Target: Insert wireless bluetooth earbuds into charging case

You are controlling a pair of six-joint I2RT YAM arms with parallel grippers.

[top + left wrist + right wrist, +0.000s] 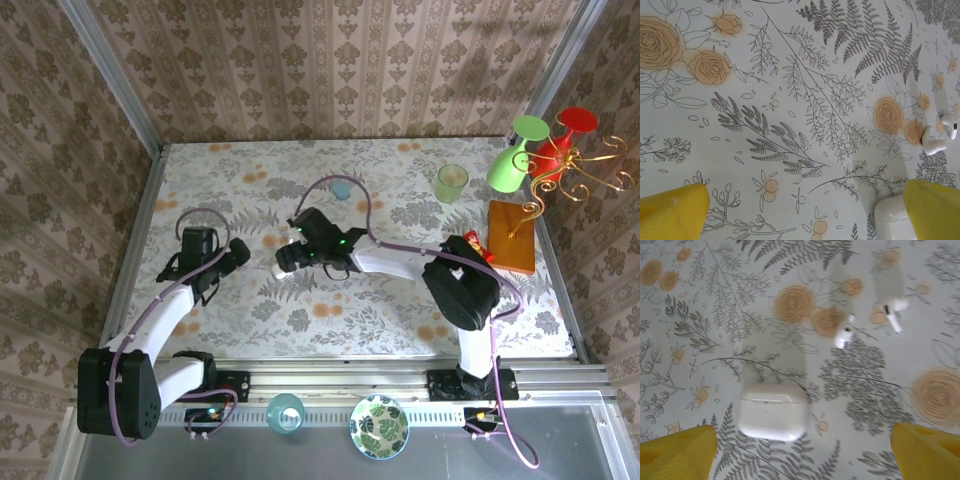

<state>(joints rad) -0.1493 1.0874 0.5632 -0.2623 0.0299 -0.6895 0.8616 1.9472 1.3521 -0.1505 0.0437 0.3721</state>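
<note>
Two earbuds [844, 336] lie loose on the flowered table [700, 300], apart from each other and both outside the case [772, 411]. In the right wrist view they sit beyond the case and off to its right. The closer one lies slantwise; the other, further right, has its stem pointing back toward the near edge of the view.

The case lies flat with its lid shut. The lid seam runs across near its far edge, roughly parallel to the line from one finger to the other, and the case is a little wider along that line than across it.

The right gripper [802, 455] hangs over the case with jaws spread wide and nothing in them. The case lies between its two yellow fingers, closer to the one on the left of the view.

The left gripper [802, 212] is likewise spread wide and empty. In its view a corner of the case peeps out beside the finger at the right, with the earbuds further on.

I judge the right arm better placed on the case, and the lid would need opening before any earbud goes in. No brand, label or writing can be read.
</note>
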